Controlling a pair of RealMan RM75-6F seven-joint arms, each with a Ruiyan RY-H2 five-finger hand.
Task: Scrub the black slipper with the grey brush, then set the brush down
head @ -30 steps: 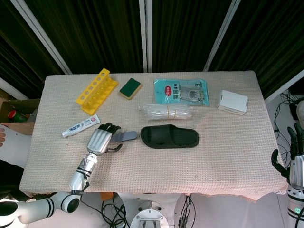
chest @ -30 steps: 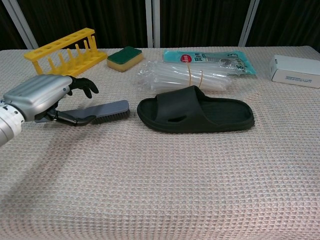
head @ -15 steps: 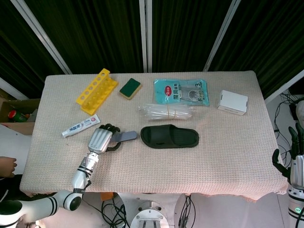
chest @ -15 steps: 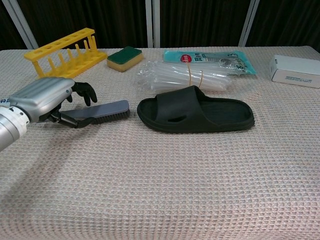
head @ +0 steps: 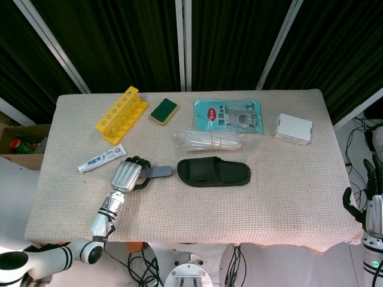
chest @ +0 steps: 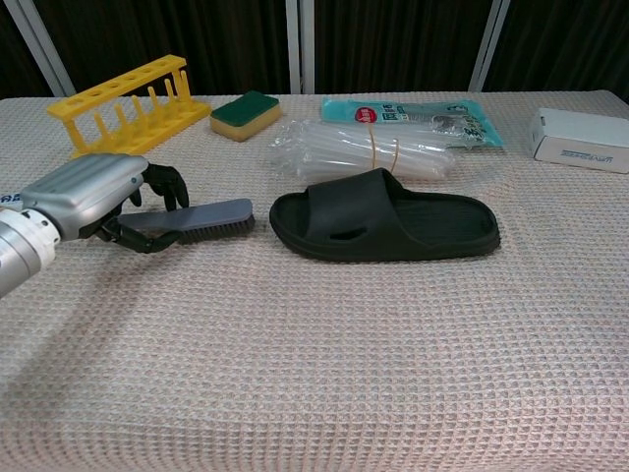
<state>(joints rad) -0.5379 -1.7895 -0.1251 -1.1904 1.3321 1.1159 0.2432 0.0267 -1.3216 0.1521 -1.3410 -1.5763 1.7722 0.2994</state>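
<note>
left hand (chest: 93,197) curled round brush (chest: 201,218) handle, grip looks partial | slipper (chest: 383,227) just beyond bristle end | right hand (head: 372,210) off-table, state unclear | risk: loose wrap lets brush slip on lift

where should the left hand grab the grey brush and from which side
By the smooth handle end, coming from the side away from the black slipper. The grey brush lies flat, bristle head toward the slipper, handle toward the left hand, whose fingers are already curling around it.
</note>
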